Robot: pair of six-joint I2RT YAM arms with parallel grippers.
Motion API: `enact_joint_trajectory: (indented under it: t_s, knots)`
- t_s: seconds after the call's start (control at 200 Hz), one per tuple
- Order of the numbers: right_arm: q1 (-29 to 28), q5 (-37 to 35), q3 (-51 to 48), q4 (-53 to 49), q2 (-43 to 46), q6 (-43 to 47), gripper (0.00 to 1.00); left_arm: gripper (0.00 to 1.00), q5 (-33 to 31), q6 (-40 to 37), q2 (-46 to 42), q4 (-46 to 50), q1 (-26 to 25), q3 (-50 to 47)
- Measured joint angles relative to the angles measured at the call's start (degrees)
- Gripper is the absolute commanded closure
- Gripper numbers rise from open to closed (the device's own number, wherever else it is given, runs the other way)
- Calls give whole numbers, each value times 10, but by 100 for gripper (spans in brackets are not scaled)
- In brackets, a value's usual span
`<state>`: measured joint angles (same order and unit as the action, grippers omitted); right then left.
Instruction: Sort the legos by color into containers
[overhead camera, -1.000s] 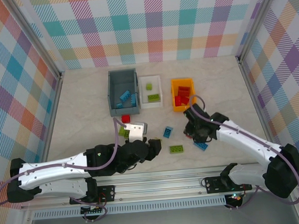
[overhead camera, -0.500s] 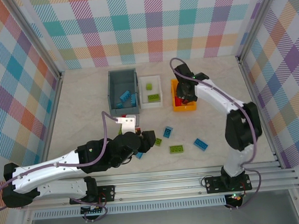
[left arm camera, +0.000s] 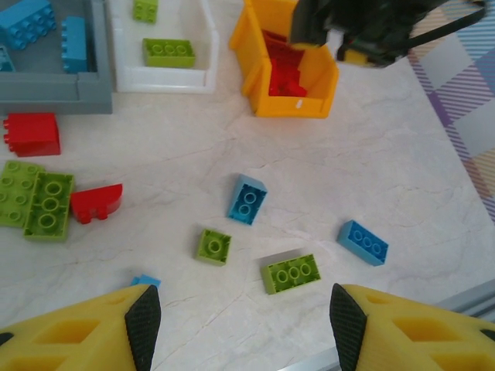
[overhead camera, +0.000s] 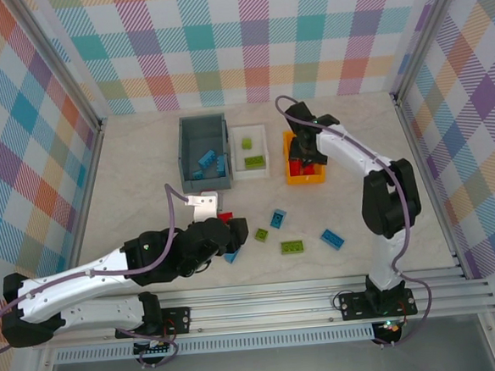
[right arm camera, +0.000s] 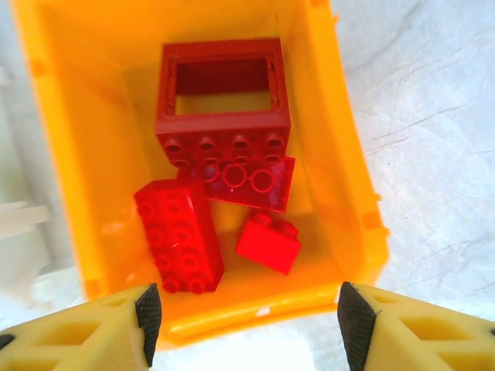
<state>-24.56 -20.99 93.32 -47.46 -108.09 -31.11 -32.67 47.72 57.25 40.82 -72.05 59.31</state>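
— Right pincer [right arm camera: 248, 321]?
— Open, empty, above the orange bin [right arm camera: 340, 154]. The long red brick [right arm camera: 179, 236] inside lies nearly along the bin.
— Left pincer [left arm camera: 244, 328]?
— Open, empty, over loose legos [left arm camera: 213, 246] on the table [left arm camera: 433, 170].

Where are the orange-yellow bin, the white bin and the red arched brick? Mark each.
orange-yellow bin [left arm camera: 298, 106], left wrist view, near wall.
white bin [left arm camera: 161, 80], left wrist view, near wall.
red arched brick [left arm camera: 97, 202], left wrist view, top face.
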Motion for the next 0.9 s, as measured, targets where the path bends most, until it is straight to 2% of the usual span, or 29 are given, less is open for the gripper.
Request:
enact_joint_trajectory:
  t_s: [0.22,0.395,0.5,0.71,0.9]
  knots:
    - [-43,0,-44,22,172,31,35,38,39,11,5,40,64,11]
    - [-110,15,-141,44,327,46,35,38,87,11,20,63,112,16]
    - [-163,46,-223,46,398,45,34,38,110,9,38,73,123,16]
    - [-272,110,-364,43,485,10,34,34,143,-8,80,86,138,4]
    - [-313,119,-401,48,492,-28,34,28,184,-51,86,82,237,-57]
